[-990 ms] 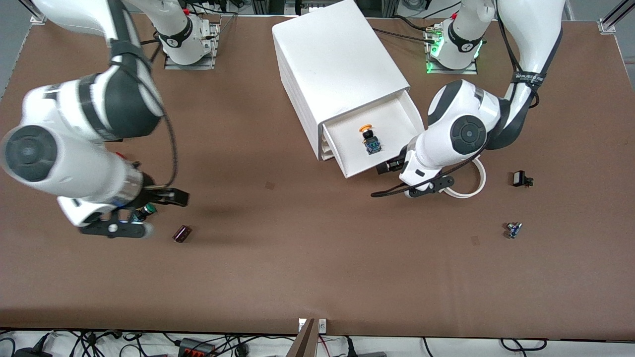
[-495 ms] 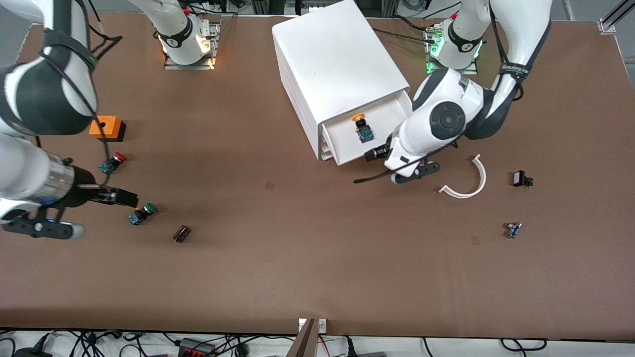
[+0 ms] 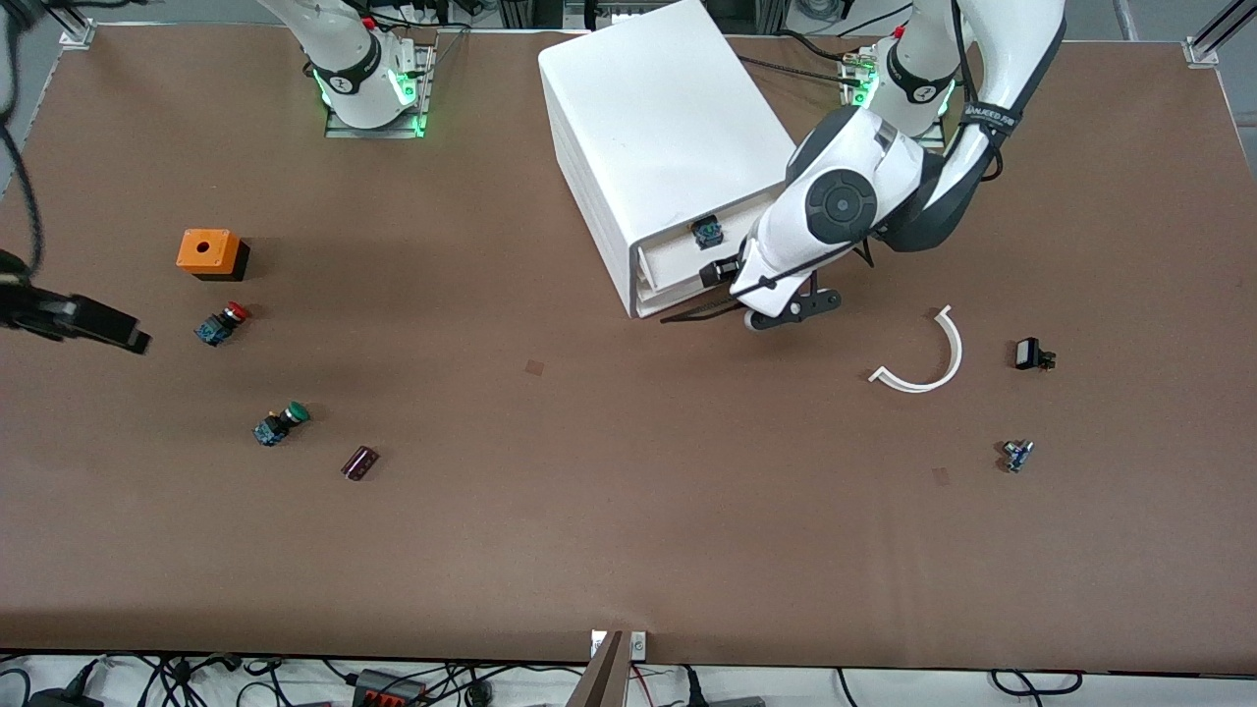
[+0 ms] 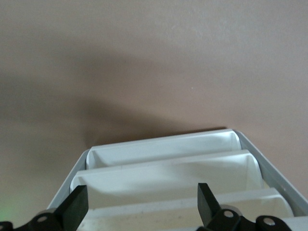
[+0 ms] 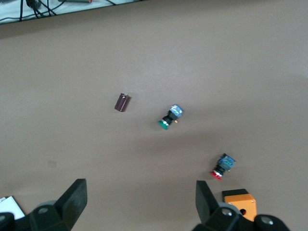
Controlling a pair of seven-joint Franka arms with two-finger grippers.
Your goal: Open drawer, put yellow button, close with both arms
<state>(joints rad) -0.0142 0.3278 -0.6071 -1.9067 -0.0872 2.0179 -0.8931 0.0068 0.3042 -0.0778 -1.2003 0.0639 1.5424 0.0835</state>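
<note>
The white cabinet [image 3: 658,128] has its top drawer [image 3: 678,260] out by only a narrow strip. In that strip lies the yellow button [image 3: 707,233]; only its black-and-blue body shows, the cap is hidden under the cabinet top. My left gripper [image 3: 722,277] is against the drawer's cream front, open, with nothing between its fingers. In the left wrist view the left gripper [image 4: 142,207] straddles the stacked drawer fronts [image 4: 163,175]. My right gripper [image 3: 118,334] is open and empty at the right arm's end of the table, and the right gripper [image 5: 139,202] looks down on the maroon cylinder, the green-capped button, the red-capped button and the orange box.
At the right arm's end lie an orange box [image 3: 208,253], a red-capped button [image 3: 223,323], a green-capped button [image 3: 280,424] and a dark maroon cylinder [image 3: 359,462]. Toward the left arm's end lie a white curved strip [image 3: 928,358], a small black part [image 3: 1031,353] and a small blue part [image 3: 1016,455].
The left gripper has pushed the drawer most of the way into the cabinet, carrying the yellow button with it. The right arm has drawn back from the green-capped button toward its end of the table.
</note>
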